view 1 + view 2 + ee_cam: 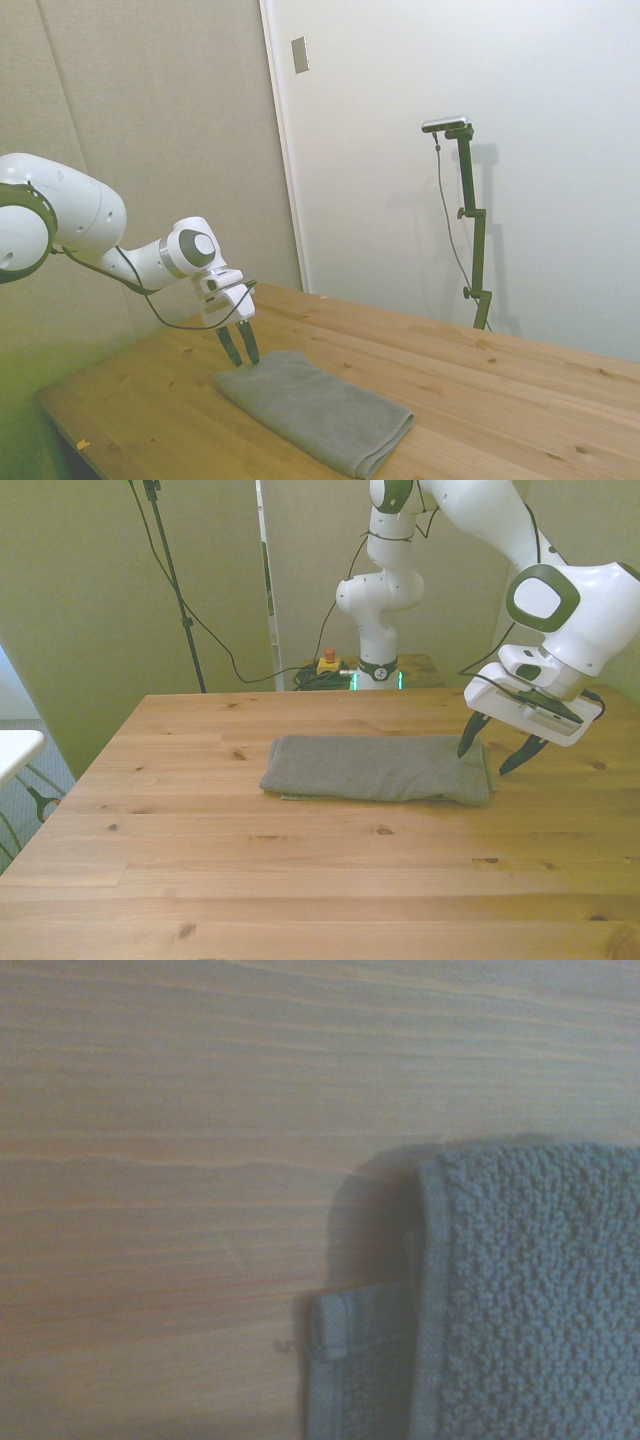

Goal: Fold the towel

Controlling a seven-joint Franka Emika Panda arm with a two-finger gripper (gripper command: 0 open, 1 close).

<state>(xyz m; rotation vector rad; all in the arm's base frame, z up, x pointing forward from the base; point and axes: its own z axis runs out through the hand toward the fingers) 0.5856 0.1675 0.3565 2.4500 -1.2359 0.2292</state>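
Observation:
The gray-olive towel (375, 768) lies flat on the wooden table (300, 880) as a long folded strip, its layers stacked. In the side view the towel (315, 410) runs from the gripper toward the table's near edge. My gripper (484, 761) is open and points down at the towel's end on the front view's right. One finger stands by the end's far corner and the other just past the end. From the side, the gripper (243, 360) has its tips low, right at the towel's corner. The wrist view shows the terry towel (530, 1300) corner with a lower layer's hem sticking out over bare wood.
A yellow box with a red button (327, 664) and cables sit by the robot base beyond the table's far edge. A white object (15, 748) stands off the table at the front view's left. Bare wood surrounds the towel on all sides.

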